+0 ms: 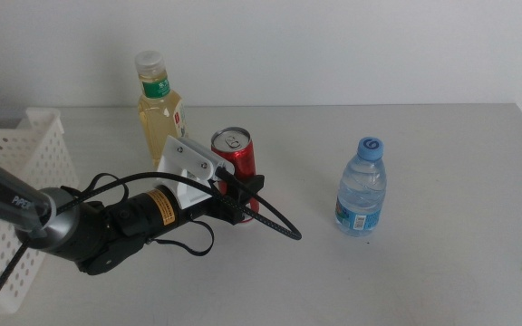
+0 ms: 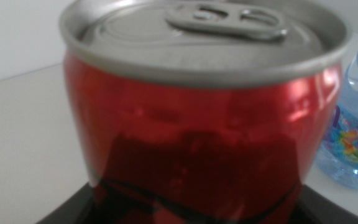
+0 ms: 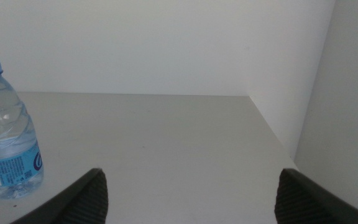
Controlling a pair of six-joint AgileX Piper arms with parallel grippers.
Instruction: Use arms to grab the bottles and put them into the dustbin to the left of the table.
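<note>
The left arm is black and grey, with a white housing, yellow sticker and looping black cable.

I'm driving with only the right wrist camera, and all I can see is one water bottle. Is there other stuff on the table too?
Observer: Yes. A red can stands left of your water bottle, as the middle view shows it.
Operator: Any more bottles?
Observer: One, a yellow bottle with a white cap. It is just behind the can.
Operator: What's the other arm doing?
Observer: The left gripper is at the can's lower part. Your right gripper waits open, out of the middle view. The dustbin sits at the table's left side.
</note>
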